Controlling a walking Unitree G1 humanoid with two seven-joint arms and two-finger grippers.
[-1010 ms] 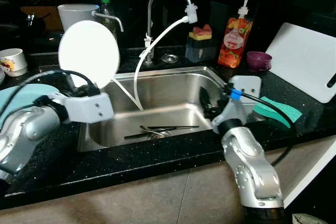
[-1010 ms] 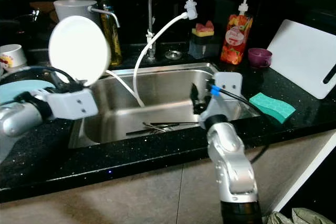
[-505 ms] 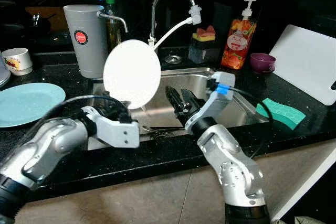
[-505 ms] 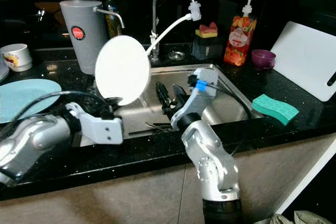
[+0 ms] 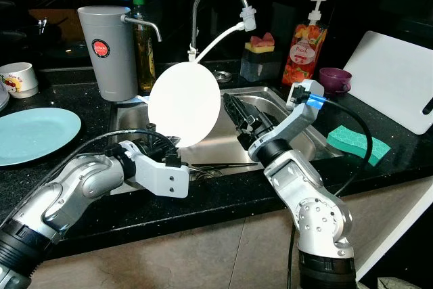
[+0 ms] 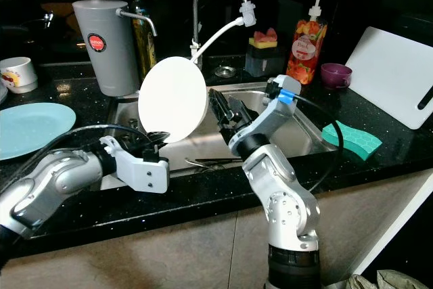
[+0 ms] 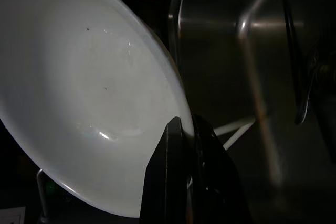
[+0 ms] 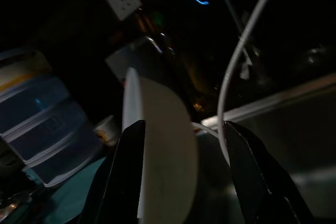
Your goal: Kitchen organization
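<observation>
**Inspector:** What did the white plate (image 5: pixel 184 104) look like, and where was it?

**Onlooker:** It was round, plain and glossy white, lit so brightly that its face showed no detail from the head cameras. It stood nearly upright over the left part of the steel sink (image 5: pixel 267 97), its lower rim pinched in the left gripper (image 5: pixel 170 156). Those black fingers were closed on the rim, one either side.

**Inspector:** And the right gripper (image 5: pixel 235 109)?

**Onlooker:** It was held over the sink just beside the plate's right edge, its two fingers spread wide with nothing gripped between them. Whether they touched the plate, I could not tell.

**Inspector:** What did the wrist cameras add?

**Onlooker:** The left wrist view showed the plate's shallow dished inside, with a couple of tiny dark specks and a soft highlight, and the finger (image 7: pixel 176 182) pressed against the rim. The right wrist view caught the plate nearly edge-on, framed between the open fingers (image 8: pixel 123 177), with the white hose (image 8: pixel 239 61) hanging beside it.

**Inspector:** Surroundings?

**Onlooker:** A light blue plate (image 5: pixel 34 135) lay flat on the black counter (image 5: pixel 223 197) to the left. Utensils (image 5: pixel 223 165) lay on the sink floor. A grey jug (image 5: pixel 103 52) stood behind the sink, a green sponge (image 5: pixel 358 143) to its right.
</observation>
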